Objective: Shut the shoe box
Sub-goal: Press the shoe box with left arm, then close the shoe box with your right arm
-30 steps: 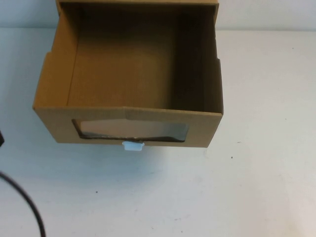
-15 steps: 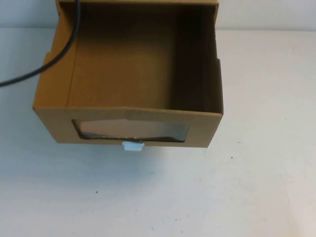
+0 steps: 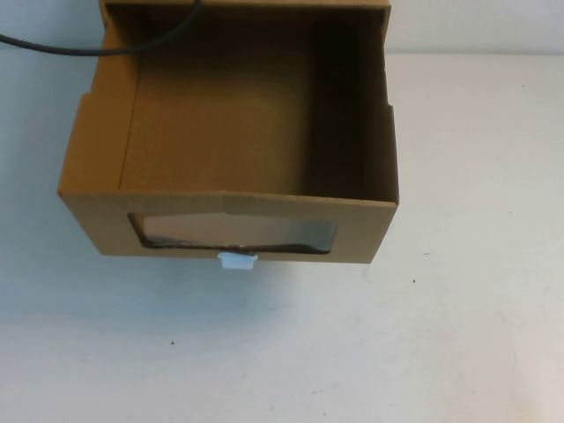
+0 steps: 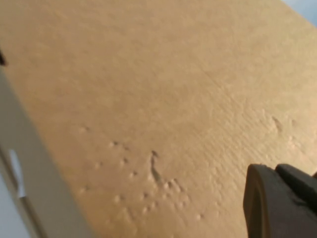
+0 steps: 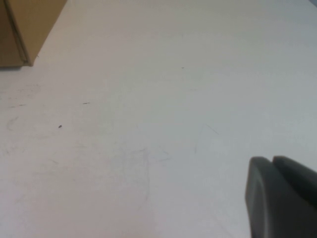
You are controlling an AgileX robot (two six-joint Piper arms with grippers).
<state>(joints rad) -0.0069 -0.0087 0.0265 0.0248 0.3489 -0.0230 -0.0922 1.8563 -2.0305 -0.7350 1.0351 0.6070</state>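
Looking down from the high camera, the shoe box [image 3: 233,141] sits at the far middle of the worktop [image 3: 458,335], its drawer pulled well out toward me and empty. Front panel faces me, with the dark window [image 3: 233,233] and the white pull tab [image 3: 237,261] just under it.

I judge the closing push not begun: nothing touches the front panel. A black cable [image 3: 53,46] crosses the far left corner of the box.

Left gripper [image 4: 282,201] hangs close over a flat cardboard face, seen only by its own camera; I cannot tell how its jaws stand. Right gripper [image 5: 282,198] is low over bare worktop, a box corner [image 5: 25,29] well apart from it; jaws there also cannot be read.

Next move, as I see it: bring a gripper to the front panel and press straight back, square, so the drawer does not skew.

Worktop is white, matte, lightly scuffed, with a few dark specks. Pale wall behind.
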